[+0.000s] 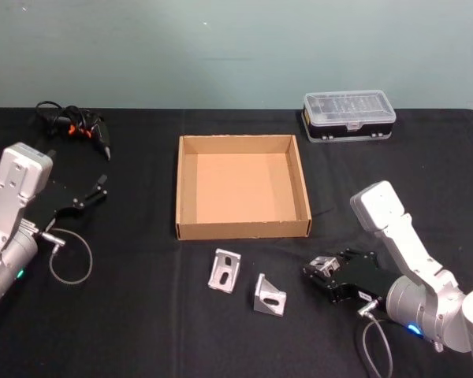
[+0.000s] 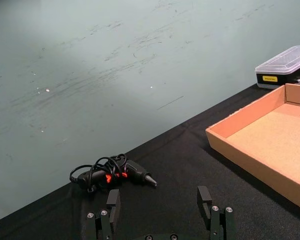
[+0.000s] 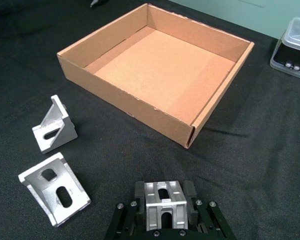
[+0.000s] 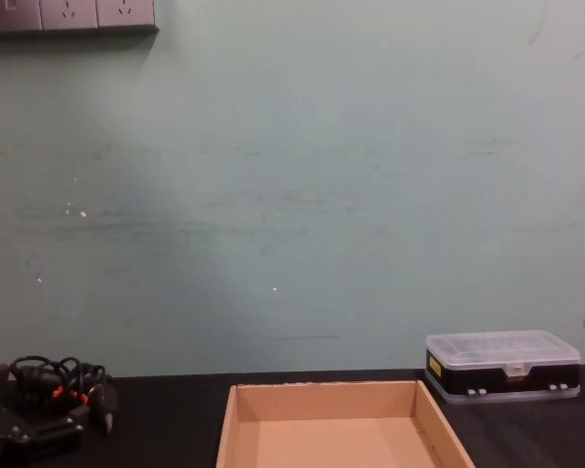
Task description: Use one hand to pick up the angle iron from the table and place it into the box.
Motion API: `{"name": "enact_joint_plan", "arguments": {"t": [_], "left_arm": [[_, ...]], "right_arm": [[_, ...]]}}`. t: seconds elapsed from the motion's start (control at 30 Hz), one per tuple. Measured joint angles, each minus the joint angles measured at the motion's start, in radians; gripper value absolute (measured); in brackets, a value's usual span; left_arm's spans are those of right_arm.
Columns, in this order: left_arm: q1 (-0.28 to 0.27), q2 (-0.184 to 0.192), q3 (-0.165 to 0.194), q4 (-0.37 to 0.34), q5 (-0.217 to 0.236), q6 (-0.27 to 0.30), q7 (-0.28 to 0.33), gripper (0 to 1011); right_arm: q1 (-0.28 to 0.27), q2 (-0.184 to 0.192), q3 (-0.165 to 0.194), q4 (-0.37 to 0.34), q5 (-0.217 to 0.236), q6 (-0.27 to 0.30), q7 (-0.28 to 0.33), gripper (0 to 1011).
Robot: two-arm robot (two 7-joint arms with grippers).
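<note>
My right gripper (image 1: 314, 272) is low over the black table (image 1: 142, 331), in front of the box's right corner. It is shut on a silver angle iron (image 1: 325, 265), which sits between the fingers in the right wrist view (image 3: 162, 209). Whether the piece still touches the table I cannot tell. Two more angle irons (image 1: 225, 270) (image 1: 269, 295) lie on the table to its left, in front of the tan cardboard box (image 1: 242, 230). The box (image 3: 125, 97) is open-topped with nothing inside. My left gripper (image 1: 101, 186) stands open at the far left, away from the box.
A clear-lidded black organiser case (image 1: 349, 116) stands behind the box's right corner. A black tool with a coiled cord (image 1: 75, 126) lies at the back left, ahead of the left gripper (image 2: 159, 202). A green wall rises behind the table.
</note>
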Motion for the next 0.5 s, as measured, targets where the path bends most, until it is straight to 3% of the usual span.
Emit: {"name": "enact_joint_plan", "arguments": {"t": [0.33,0.5], "left_arm": [[0.0,0.0,0.0,0.0,0.0,0.0,0.0,1011],[0.0,0.0,0.0,0.0,0.0,0.0,0.0,1011]], "right_arm": [[-0.02,-0.002,0.03,-0.059,-0.025,-0.035,-0.003,465],[0.005,-0.01,0.045,-0.103,-0.042,-0.034,0.002,465]]}}
